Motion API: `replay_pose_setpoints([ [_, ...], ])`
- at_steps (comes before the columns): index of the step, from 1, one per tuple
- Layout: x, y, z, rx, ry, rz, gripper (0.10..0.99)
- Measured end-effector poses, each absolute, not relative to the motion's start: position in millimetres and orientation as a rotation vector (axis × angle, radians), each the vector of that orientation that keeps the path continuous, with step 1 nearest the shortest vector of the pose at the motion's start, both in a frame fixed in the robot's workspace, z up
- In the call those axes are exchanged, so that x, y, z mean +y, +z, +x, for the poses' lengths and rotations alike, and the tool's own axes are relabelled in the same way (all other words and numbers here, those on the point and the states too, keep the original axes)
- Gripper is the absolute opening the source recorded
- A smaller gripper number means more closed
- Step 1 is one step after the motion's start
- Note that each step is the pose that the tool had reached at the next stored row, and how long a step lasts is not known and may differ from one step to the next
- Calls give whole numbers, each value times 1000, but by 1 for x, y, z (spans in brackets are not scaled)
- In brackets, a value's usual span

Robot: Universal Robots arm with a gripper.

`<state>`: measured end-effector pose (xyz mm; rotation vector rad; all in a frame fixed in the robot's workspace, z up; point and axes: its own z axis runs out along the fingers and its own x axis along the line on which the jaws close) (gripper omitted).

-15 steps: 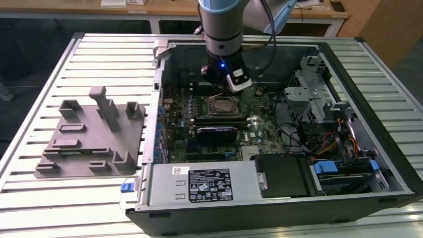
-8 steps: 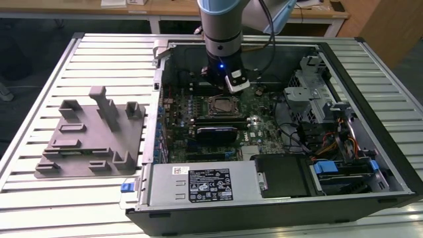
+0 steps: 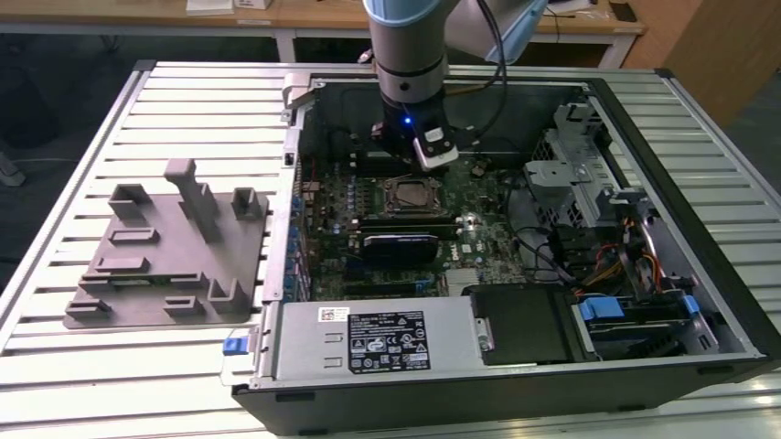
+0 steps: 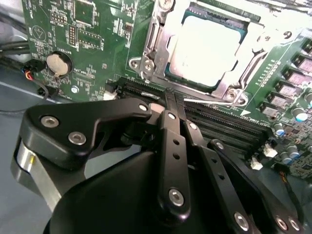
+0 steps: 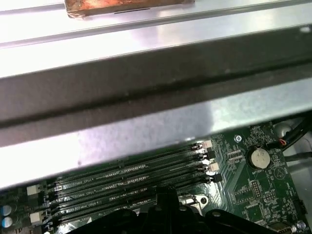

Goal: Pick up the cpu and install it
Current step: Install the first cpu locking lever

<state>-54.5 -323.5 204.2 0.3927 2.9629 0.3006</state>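
Cpu: the cpu point(image 4: 207, 48) lies flat inside the metal-framed socket point(image 4: 146, 63) on the motherboard point(image 4: 92, 44).
Gripper: the gripper point(image 4: 174, 97) has its fingers closed together, holding nothing, tips just beside the socket's edge over the memory slots point(image 4: 229, 124).
Surroundings: the open computer case point(image 3: 720, 302) sits on a slatted table point(image 3: 196, 101); a grey tray point(image 3: 171, 265) lies to the exterior view's left.
Second wrist view: coin battery point(image 4: 58, 63).
First wrist view: case wall point(image 5: 146, 122) above the memory slots.
Writing: too small to read.

slatted metal tabletop point(image 3: 73, 384) carries two things: grey plastic tray point(image 3: 171, 265) with upright blocks toward the exterior view's left, open computer case point(image 3: 513, 247) lying on its side just beside it, toward the right.
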Motion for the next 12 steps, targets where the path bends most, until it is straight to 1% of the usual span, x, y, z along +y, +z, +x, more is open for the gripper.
replay_pose_setpoints([
  [12,-319,201,-56,2957,298,421,106],
])
